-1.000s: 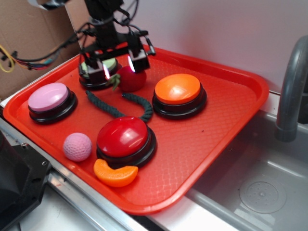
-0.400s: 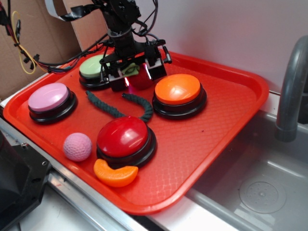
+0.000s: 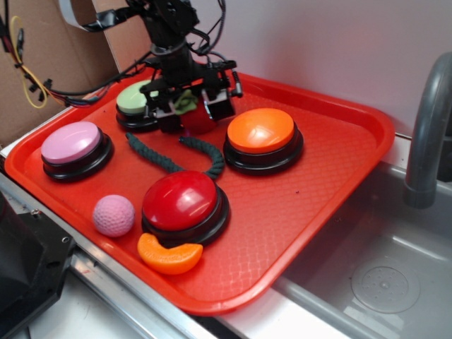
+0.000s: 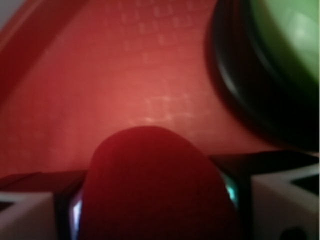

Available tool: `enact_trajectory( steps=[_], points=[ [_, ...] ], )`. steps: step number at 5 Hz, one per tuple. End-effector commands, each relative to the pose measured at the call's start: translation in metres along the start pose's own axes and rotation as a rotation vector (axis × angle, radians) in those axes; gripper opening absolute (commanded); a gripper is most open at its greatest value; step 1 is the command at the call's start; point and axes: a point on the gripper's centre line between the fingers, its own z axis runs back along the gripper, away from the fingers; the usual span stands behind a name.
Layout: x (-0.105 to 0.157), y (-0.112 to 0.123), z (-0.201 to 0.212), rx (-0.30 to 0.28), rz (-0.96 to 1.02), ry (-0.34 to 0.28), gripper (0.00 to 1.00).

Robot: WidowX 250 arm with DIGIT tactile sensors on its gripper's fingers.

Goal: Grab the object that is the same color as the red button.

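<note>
Exterior view: the gripper [image 3: 193, 113] stands low over the upper left of the red tray [image 3: 332, 183], its two fingers [image 3: 220, 106] set either side of the dark-red plush strawberry [image 3: 195, 120] and pinching it. The wrist view agrees — the strawberry [image 4: 150, 185] fills the lower centre of the frame, pressed on both flanks by the white pads [image 4: 280, 205].

Orientation: the green leafy stem [image 3: 185, 103] sits on top, toward upper left; the red body shows below it. Long axis appears roughly upright, tilted slightly; the exact lean cannot be told, since the gripper hides much of it.

Surroundings: the green button [image 3: 135, 102] lies just beside the gripper, left of it; in the wrist view its black base [image 4: 240, 90] occupies the upper right. The orange button [image 3: 262, 134] is near on the right. A dark green rope [image 3: 176, 157] curls just below the strawberry. The red button [image 3: 182, 202] sits lower centre, well apart. The tray's far rim [image 3: 282, 88] runs close behind — bare tray floor shows toward the right half.
</note>
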Motion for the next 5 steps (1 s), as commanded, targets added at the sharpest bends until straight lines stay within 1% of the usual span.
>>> enact_trajectory(
  steps=[1,2,3,4,5],
  points=[
    [-0.004,0.015,0.08,0.056,-0.372,0.002,0.0],
    [-0.021,0.025,0.102,0.033,-0.607,0.083,0.0],
    [-0.04,0.035,0.116,-0.003,-0.73,0.126,0.0],
    [-0.061,0.053,0.128,-0.061,-0.691,0.101,0.0],
    [-0.068,0.058,0.127,-0.043,-0.666,0.075,0.0]
  ],
)
